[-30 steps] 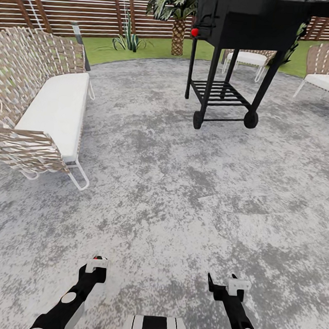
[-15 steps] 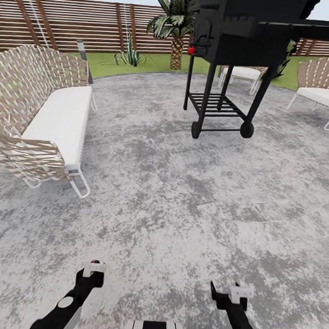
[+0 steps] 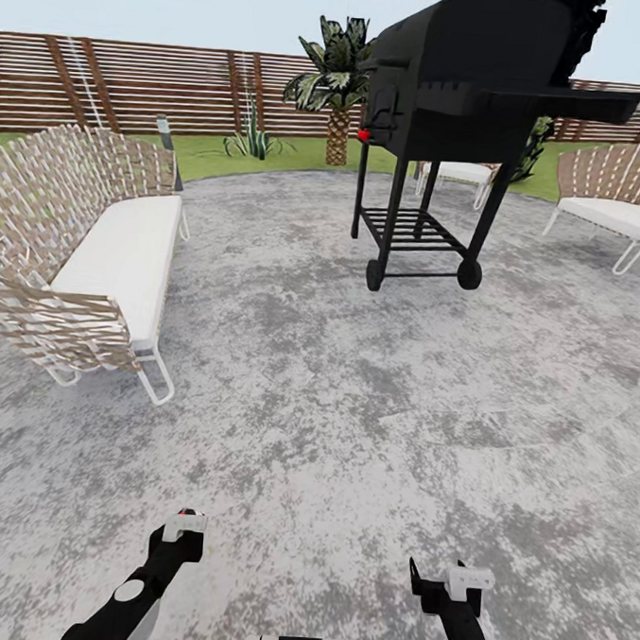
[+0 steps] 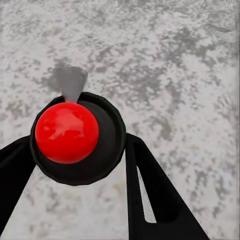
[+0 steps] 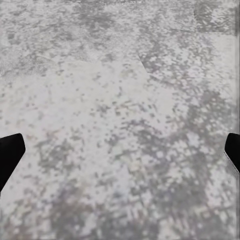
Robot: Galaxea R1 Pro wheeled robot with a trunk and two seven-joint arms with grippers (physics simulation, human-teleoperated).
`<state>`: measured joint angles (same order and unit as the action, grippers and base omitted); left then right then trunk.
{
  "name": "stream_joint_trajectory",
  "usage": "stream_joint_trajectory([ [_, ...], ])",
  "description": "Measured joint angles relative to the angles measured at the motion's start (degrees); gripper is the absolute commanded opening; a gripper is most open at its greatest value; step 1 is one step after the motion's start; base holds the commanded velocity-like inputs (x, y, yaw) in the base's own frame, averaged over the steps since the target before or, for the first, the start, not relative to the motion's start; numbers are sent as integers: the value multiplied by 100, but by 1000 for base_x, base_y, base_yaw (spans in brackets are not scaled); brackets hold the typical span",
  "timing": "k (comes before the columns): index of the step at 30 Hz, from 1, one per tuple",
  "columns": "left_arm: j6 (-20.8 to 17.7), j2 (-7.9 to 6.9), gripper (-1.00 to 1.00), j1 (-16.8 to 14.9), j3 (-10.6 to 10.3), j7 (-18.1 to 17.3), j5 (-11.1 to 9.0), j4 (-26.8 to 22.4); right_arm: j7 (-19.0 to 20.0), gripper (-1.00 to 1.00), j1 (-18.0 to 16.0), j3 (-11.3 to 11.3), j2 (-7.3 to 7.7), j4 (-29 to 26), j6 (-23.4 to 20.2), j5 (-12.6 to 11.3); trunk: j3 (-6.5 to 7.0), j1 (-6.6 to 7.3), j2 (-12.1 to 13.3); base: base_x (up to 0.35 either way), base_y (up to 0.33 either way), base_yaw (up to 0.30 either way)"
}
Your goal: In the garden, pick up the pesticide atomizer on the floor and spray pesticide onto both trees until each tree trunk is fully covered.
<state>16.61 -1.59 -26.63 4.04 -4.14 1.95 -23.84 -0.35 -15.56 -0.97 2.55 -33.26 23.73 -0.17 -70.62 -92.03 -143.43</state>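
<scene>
The left pincer (image 4: 75,165) grips the small dark pesticide atomizer with its red top (image 4: 67,132) above the grey speckled floor (image 3: 352,407); the right pincer (image 5: 120,155) hangs spread wide and empty. Both arms are held low, side by side. With a palm tree in sight, the base should head for the trunk while keeping the bottle steady and clear of the black wheeled grill (image 3: 466,102) and the wicker sofa with its white cushion (image 3: 88,249).

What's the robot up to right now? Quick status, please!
Left pincer shut on the pesticide atomizer. Right pincer open, empty. Black grill ahead on the paving.
</scene>
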Motion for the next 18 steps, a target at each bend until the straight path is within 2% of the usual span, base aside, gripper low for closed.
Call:
stream_joint_trajectory([
  [6, 0, -5, -100, 0, 1, 0, 1, 8, 0, 100, 0, 0, 0, 4, 0, 0, 185, 15, 8, 0, 0, -106],
  [14, 0, 1, -100, 0, -1, 0, -3, 4, 0, 100, 0, 0, -8, 4, 0, 0, 420, 36, 19, 0, 0, -213],
  [18, 0, 1, -100, 0, -5, 0, -3, -4, 0, 100, 0, 0, -5, 1, 0, 0, 520, 123, 178, 0, 0, -222],
])
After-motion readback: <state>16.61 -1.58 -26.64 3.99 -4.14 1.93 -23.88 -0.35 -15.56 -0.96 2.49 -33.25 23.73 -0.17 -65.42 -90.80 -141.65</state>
